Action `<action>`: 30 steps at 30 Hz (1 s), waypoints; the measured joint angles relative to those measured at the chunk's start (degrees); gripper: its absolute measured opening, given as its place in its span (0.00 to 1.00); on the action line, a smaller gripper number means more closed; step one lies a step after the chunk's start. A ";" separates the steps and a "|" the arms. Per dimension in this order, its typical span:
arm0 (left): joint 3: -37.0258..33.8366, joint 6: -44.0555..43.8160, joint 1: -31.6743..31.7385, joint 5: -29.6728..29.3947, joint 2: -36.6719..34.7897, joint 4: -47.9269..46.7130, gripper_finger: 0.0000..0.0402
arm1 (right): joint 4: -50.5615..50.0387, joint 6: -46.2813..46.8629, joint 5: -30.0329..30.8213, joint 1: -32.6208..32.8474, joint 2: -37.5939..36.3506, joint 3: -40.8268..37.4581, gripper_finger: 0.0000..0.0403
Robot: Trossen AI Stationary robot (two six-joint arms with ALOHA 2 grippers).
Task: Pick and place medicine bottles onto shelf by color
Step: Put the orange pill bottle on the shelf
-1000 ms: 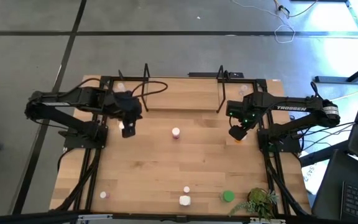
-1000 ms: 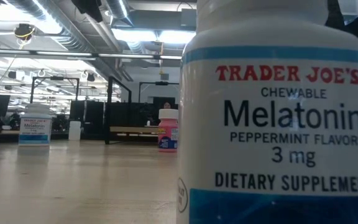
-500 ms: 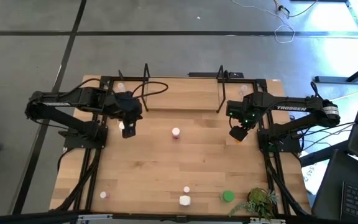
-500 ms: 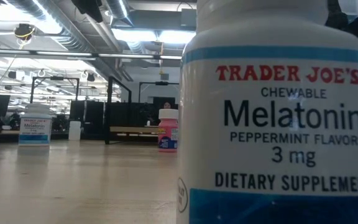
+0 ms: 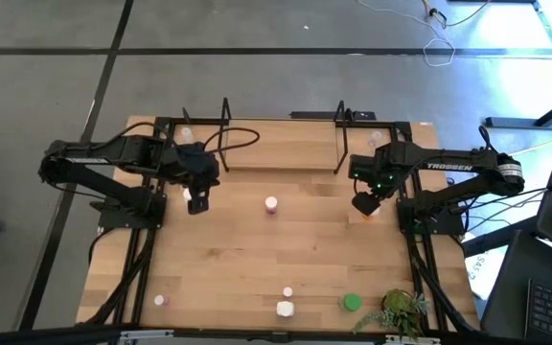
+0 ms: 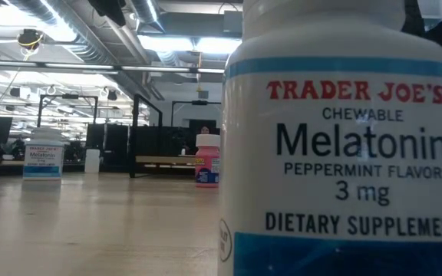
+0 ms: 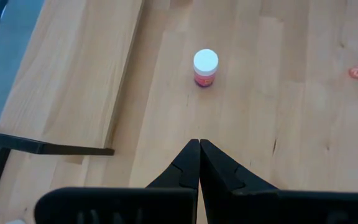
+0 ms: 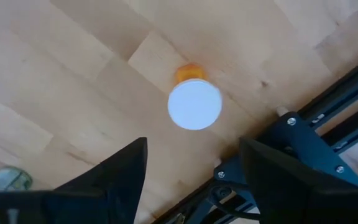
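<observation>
Right gripper (image 8: 191, 163) is held over the table's right side, just in front of the shelf (image 5: 281, 158) – fingers spread wide, nothing gripped. An orange bottle with a white cap (image 8: 194, 101) is seen upright on the table (image 5: 228, 259) directly ahead of the spread fingers, beside the black frame.

Left gripper (image 7: 199, 144) is parked over the left side near the shelf's left end, fingers pressed together, nothing held. A pink bottle with a white cap (image 7: 205, 67) is seen standing ahead of it, mid-table.

Further bottles are spread along the near edge: a green one (image 5: 352, 303), a white one (image 5: 285, 309), a small pink one (image 5: 159, 300). The low view is mostly blocked by a white melatonin bottle (image 6: 344, 153) – close to the lens.
</observation>
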 joint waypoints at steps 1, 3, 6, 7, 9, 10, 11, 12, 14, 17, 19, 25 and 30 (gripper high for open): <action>0.00 -0.01 0.00 0.00 0.00 0.00 0.00 | -0.01 0.55 0.21 0.00 0.00 0.00 0.63; -0.02 0.00 0.00 0.01 0.00 0.00 0.00 | -0.02 1.60 0.94 0.00 0.00 0.00 0.63; -0.02 0.00 0.00 0.01 0.00 -0.01 0.00 | -0.01 1.47 1.34 0.00 -0.02 -0.49 0.63; -0.02 0.00 0.00 0.01 0.00 -0.01 0.00 | 0.03 1.43 1.37 0.00 -0.02 -1.13 0.63; -0.02 0.00 0.00 0.01 0.00 0.01 0.00 | 0.14 1.41 1.40 0.00 -0.02 -2.61 0.63; -0.02 0.00 0.00 0.01 0.00 0.00 0.00 | 0.18 1.41 1.41 0.00 -0.02 -3.42 0.63; -0.02 0.00 0.00 0.01 0.00 0.01 0.00 | 0.25 1.49 1.30 0.00 -0.02 -4.14 0.63; -0.02 0.00 0.00 0.01 0.00 0.01 0.00 | 0.45 1.68 1.06 0.00 -0.02 -4.78 0.63; -0.02 0.00 0.00 0.01 0.00 0.01 0.00 | 0.93 1.96 0.40 0.00 -0.02 -5.75 0.63; -0.02 0.00 0.00 0.01 0.00 0.01 0.00 | 1.62 2.08 -0.77 0.00 -0.02 -6.46 0.63; -0.02 0.00 0.00 0.01 0.00 0.01 0.00 | 2.45 2.08 -1.05 0.01 -0.02 -6.54 0.63; -0.02 0.00 0.00 0.01 -0.01 0.02 0.00 | 3.11 2.09 -1.06 0.02 -0.02 -6.54 0.63; -0.02 0.00 0.00 0.01 -0.02 0.01 0.00 | 4.70 2.02 -1.19 0.02 -0.02 -6.54 0.63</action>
